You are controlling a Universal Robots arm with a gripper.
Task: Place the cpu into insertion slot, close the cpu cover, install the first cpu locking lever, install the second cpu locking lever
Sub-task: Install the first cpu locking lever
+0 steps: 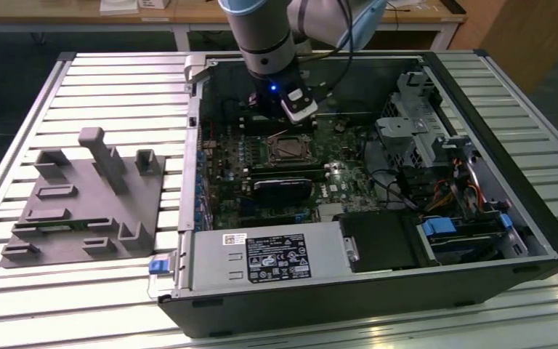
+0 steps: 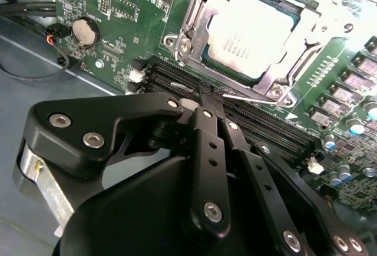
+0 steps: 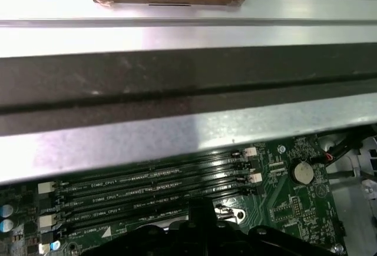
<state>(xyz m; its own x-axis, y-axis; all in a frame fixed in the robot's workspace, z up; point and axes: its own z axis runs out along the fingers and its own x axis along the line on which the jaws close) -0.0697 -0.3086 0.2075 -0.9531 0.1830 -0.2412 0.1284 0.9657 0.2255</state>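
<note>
Jaws of the gripper point(image 2: 203, 96) are seen pressed together in the second wrist view, held over the black memory slots point(image 2: 253, 123) just beside the insertion slot point(image 2: 275, 89); whether the thin silvery lever point(image 2: 241, 98) crossing at their tips is pinched cannot be told. The cpu point(image 2: 250, 29) is seated in that slot, and the cpu cover point(image 2: 197, 17) is laid down around its edges
</note>
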